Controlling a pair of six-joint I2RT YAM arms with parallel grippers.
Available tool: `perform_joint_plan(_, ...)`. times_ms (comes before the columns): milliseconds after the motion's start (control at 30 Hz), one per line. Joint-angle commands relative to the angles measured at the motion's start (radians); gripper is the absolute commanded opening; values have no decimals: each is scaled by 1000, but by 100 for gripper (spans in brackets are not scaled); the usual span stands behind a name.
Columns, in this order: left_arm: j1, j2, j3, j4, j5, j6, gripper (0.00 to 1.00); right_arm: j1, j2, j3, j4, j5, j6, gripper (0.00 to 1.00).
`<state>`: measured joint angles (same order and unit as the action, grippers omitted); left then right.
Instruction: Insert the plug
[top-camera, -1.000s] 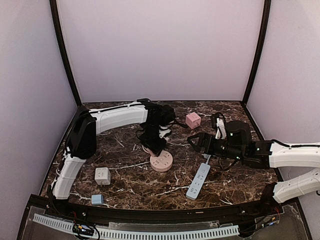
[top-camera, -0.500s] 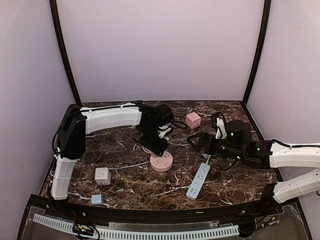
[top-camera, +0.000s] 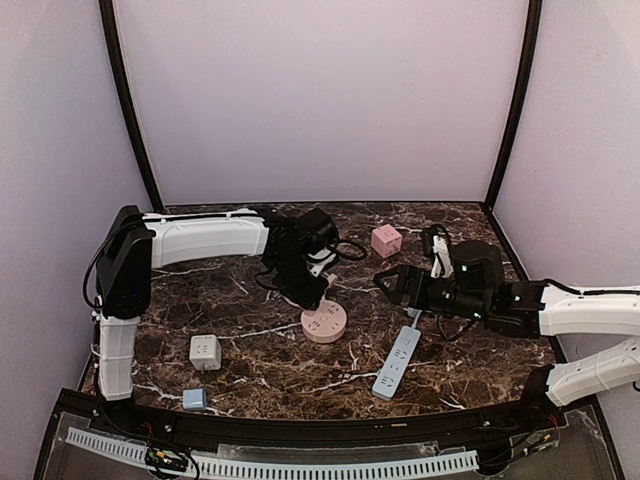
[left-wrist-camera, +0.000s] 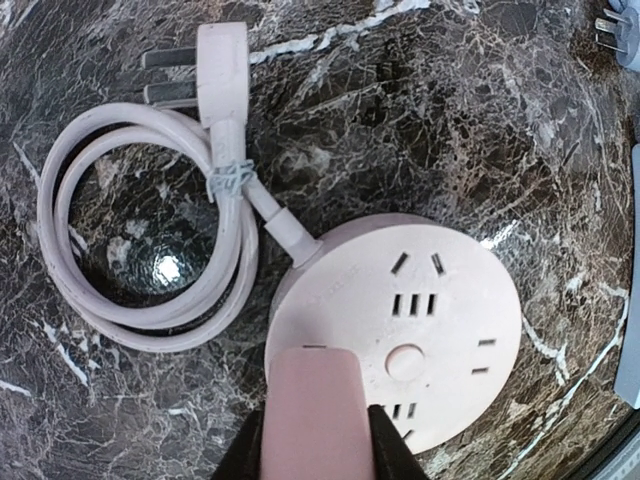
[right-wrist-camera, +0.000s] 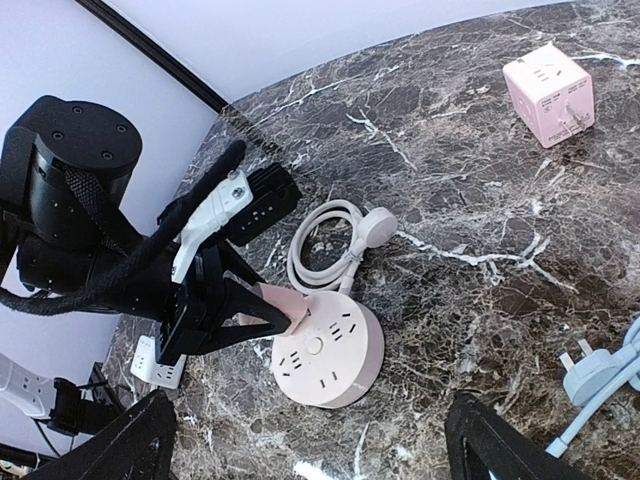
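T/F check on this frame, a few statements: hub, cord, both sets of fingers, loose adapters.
1. The round pink hub has its cord coiled beside it, and the cord's plug lies loose on the table. True.
2. The left fingers grip a blue part. False: a pink piece sits between them, over the hub's edge.
3. The right fingers are shut on the blue power strip. False: they are open and hold nothing. The strip lies flat on the table.
4. A pink cube adapter sits farther back, apart from the hub. True.
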<state>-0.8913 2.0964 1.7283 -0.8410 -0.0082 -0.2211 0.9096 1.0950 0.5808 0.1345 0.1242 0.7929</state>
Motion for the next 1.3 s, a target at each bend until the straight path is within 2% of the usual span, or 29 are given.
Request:
perform_joint_plan(0,-4,-51,-32,19,5,-5,23,8,-4,-9,30,-11,-12,93)
perform_joint_plan(167,-5,-48,-15,1,4,0,10,8,-1,-9,31,-11,-11,93)
perform_joint_plan(367,-3,-1,86,-142,-21,-27,4,8,2,-7,31,-14,-13,92)
perform_joint_plan(533,-3,14,113,-210,-30,-50,4,8,10,-4,31,-19,-14,92)
perform_joint_plan(900,-3,87,196,-214,6,-34,3,8,19,-2,37,-26,-17,92)
perform_joint_plan(1267,-4,148,262,-288,5,-15,5,8,20,-2,38,-26,-19,92)
